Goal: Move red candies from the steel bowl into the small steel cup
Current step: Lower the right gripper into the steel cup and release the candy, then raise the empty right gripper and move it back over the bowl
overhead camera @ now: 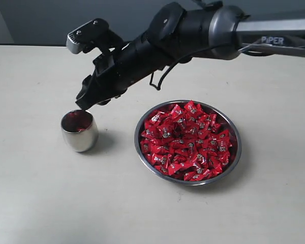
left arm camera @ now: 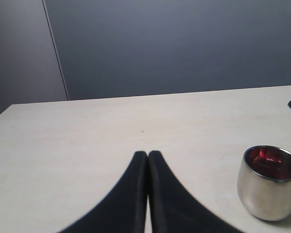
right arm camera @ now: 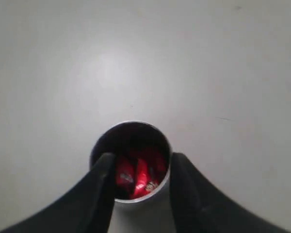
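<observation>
R tool (right arm camera: 141, 160) jaws apart, empty, hovering right over the cup (overhead camera: 80, 131). A few candies (right arm camera: 136, 177) sit inside it; most are in the bowl (overhead camera: 136, 138) beside it on the desk (overhead camera: 40, 203). L tool (left arm camera: 148, 156) fingers together, holding nothing. Risk: R tips look v. close to the rim, so a sideways pull-away could clip + tip the cup, spilling candies. Lift straight up 1st.
</observation>
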Available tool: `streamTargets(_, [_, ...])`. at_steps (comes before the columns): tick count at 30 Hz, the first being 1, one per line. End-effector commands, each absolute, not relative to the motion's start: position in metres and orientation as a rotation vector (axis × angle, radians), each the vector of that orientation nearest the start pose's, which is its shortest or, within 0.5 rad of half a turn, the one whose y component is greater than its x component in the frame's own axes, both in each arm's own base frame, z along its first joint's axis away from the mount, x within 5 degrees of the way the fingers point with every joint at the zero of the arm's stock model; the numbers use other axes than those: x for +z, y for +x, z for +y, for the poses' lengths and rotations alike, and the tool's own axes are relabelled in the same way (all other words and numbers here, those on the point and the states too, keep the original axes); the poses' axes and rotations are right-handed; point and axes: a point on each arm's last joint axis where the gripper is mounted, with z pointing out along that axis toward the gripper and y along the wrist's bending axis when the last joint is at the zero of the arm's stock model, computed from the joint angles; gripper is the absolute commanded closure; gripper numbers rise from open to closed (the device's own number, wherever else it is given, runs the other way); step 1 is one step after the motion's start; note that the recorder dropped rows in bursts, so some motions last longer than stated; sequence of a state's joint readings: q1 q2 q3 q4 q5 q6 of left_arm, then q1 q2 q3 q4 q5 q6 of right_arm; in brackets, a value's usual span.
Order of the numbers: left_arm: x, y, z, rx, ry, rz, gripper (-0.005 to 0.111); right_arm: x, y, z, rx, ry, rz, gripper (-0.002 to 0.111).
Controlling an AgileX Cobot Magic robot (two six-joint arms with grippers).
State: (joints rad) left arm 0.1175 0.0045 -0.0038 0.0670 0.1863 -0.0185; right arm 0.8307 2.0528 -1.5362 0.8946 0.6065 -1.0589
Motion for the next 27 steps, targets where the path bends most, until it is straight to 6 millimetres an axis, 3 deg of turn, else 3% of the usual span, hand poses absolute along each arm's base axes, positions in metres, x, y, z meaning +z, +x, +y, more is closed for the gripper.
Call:
streamTargets(1, [0.197,0.056,0.008,0.136,-0.069,1.666,0.106,0.24,0.282,0.347,0.63,-1.4,2.04,0.071])
streamTargets(4, [0.197,0.056,0.008,0.136,-0.069,1.666,0.106,0.257,0.288,0.321,0.376,-1.3,2.165,0.071])
streamTargets(6, [0.197,0.056,0.008,0.136,-0.069,1.666,0.106,0.262,0.3,0.3,0.314,-1.186,2.273,0.071])
streamTargets(8, [0.197,0.056,0.008,0.136,-0.069,1.666,0.106,0.273,0.312,0.278,0.328,-1.103,2.306,0.071])
streamTargets(11, [0.197,0.056,0.008,0.136,-0.069,1.666,0.106,0.308,0.319,0.252,0.354,-0.994,2.237,0.073])
streamTargets(14, [0.197,0.056,0.008,0.136,-0.069,1.666,0.106,0.325,0.316,0.235,0.372,-0.918,2.173,0.085])
streamTargets(21, [0.197,0.056,0.008,0.136,-0.068,1.663,0.106,0.275,0.287,0.196,0.329,-0.863,2.282,0.086])
streamTargets(27, [0.197,0.056,0.008,0.136,-0.068,1.663,0.106,0.26,0.271,0.161,0.332,-0.734,2.343,0.086])
